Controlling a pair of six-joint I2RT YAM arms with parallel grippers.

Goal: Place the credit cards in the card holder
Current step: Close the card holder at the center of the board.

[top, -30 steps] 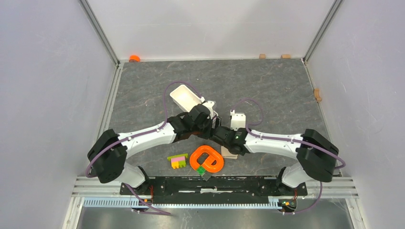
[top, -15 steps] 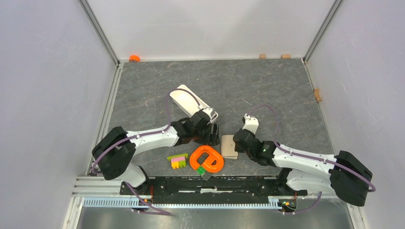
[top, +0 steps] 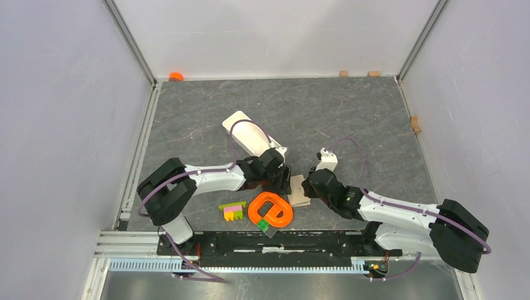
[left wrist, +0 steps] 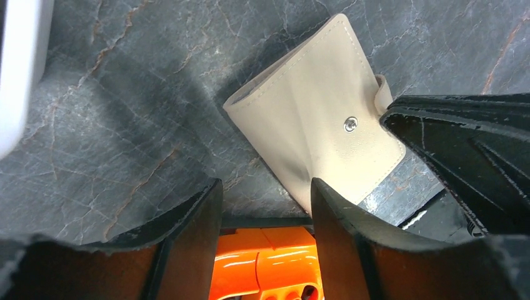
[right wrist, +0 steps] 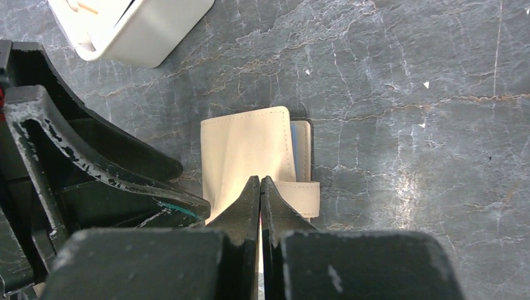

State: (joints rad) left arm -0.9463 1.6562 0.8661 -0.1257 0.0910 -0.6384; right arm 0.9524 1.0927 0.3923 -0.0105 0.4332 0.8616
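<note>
The soft, stitched beige card holder [top: 299,191], flat just beyond the glossy orange plastic ring [top: 270,208], could skid on the smooth veined table [top: 350,119] under the clenched right gripper [right wrist: 260,181], spilling what looks like a light blue card [right wrist: 293,150], while the left gripper [left wrist: 265,184] stands parted and empty short of the hard white tray [top: 250,134].

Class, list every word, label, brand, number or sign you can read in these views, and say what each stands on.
None can be read. The card holder is plain, with only a bare metal snap; the white tray, orange loop and toy bricks show no legible lettering.
</note>
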